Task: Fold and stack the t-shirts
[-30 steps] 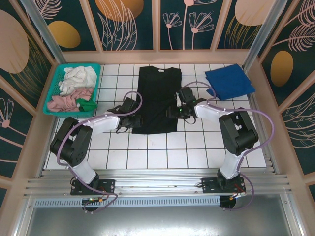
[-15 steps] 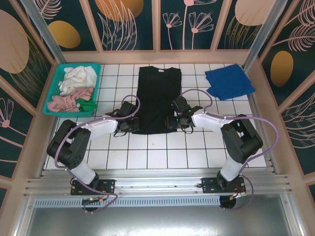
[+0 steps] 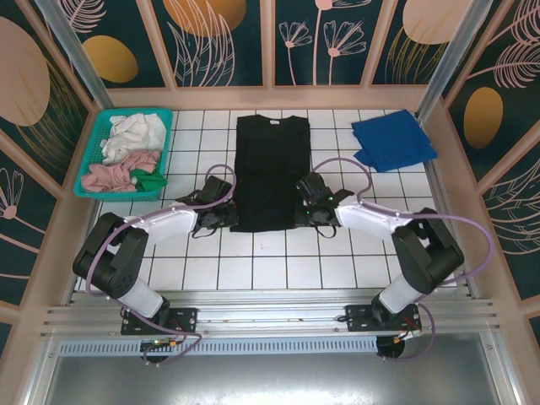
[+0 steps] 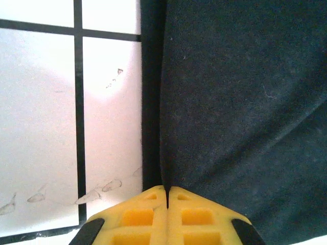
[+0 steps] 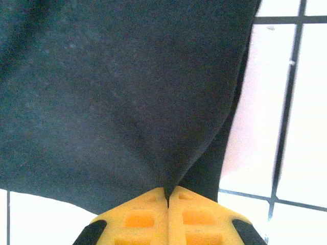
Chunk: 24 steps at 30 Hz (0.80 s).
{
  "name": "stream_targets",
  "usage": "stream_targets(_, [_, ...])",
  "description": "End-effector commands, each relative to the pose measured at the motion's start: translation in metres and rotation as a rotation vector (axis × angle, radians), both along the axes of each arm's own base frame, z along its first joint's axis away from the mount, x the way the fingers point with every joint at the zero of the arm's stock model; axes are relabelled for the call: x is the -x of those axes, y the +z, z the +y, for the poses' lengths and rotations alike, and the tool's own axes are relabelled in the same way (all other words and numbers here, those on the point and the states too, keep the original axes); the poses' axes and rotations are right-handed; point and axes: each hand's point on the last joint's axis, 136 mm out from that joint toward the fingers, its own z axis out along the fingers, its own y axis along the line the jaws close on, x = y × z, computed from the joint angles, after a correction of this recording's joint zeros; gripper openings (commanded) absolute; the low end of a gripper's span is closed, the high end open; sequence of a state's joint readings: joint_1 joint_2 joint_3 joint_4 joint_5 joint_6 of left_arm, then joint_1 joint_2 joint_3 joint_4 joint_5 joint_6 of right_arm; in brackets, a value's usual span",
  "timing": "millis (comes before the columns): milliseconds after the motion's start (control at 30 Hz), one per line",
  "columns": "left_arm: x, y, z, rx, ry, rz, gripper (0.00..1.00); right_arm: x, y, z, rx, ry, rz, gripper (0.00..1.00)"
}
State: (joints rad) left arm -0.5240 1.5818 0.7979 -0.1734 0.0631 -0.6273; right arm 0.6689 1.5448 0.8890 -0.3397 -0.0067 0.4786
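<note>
The black t-shirt lies lengthwise as a narrow strip down the middle of the white tiled table, collar at the far end. My left gripper is shut on its lower left edge; in the left wrist view the yellow fingertips pinch the black cloth. My right gripper is shut on the lower right edge, and in the right wrist view black cloth runs up from between the yellow tips. The royal-blue t-shirt lies folded at the far right.
A teal mesh basket at the far left holds white, pink and green cloths. Wooden frame walls close in the table on three sides. Bare tiles lie between the black shirt and the near edge.
Both grippers have moved toward the near edge along the black shirt's sides, to its lower corners. The shirt's lower hem has drawn in slightly.
</note>
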Motion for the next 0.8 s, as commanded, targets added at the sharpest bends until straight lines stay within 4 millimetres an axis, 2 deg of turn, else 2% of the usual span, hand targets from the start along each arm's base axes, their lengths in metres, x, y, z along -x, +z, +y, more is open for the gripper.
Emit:
stream_targets(0, [0.003,0.002,0.003,0.015,0.037,-0.008,0.00,0.016,0.003,-0.015,0.012,-0.038,-0.034,0.00])
stream_targets(233, [0.014,-0.006,0.002,0.067,0.055,0.011,0.00,0.053,-0.037,-0.027,-0.042,-0.055,0.021,0.04])
stream_targets(267, [0.017,-0.008,-0.001,0.084,0.050,0.016,0.00,0.057,-0.040,-0.027,-0.042,-0.052,0.033,0.08])
stream_targets(333, [0.021,-0.011,-0.005,0.116,0.040,0.026,0.00,0.057,-0.038,-0.028,-0.034,-0.043,0.035,0.25])
stream_targets(400, [0.026,-0.014,-0.006,0.124,0.034,0.039,0.01,0.055,-0.030,-0.027,-0.029,-0.034,0.028,0.32])
stream_targets(433, [0.028,-0.014,-0.006,0.118,0.030,0.043,0.06,0.052,-0.022,-0.026,-0.028,-0.028,0.019,0.37])
stream_targets(467, [0.031,-0.014,-0.006,0.113,0.025,0.044,0.06,0.047,-0.012,-0.024,-0.031,-0.027,0.001,0.37])
stream_targets(533, [0.033,-0.011,-0.008,0.113,0.011,0.037,0.18,0.034,0.010,-0.023,-0.040,-0.036,-0.044,0.38])
stream_targets(567, [0.033,-0.008,-0.007,0.107,0.011,0.030,0.26,0.022,0.024,-0.025,-0.041,-0.061,-0.088,0.38])
stream_targets(633, [0.028,0.000,-0.004,0.088,0.014,0.007,0.35,-0.002,0.045,-0.024,-0.076,-0.089,-0.163,0.37])
stream_targets(700, [0.020,0.009,0.000,0.046,0.021,-0.018,0.41,-0.026,0.051,-0.024,-0.091,-0.112,-0.196,0.31])
stream_targets(767, [0.011,0.018,0.000,0.013,0.018,-0.038,0.44,-0.049,0.044,-0.028,-0.081,-0.138,-0.185,0.27])
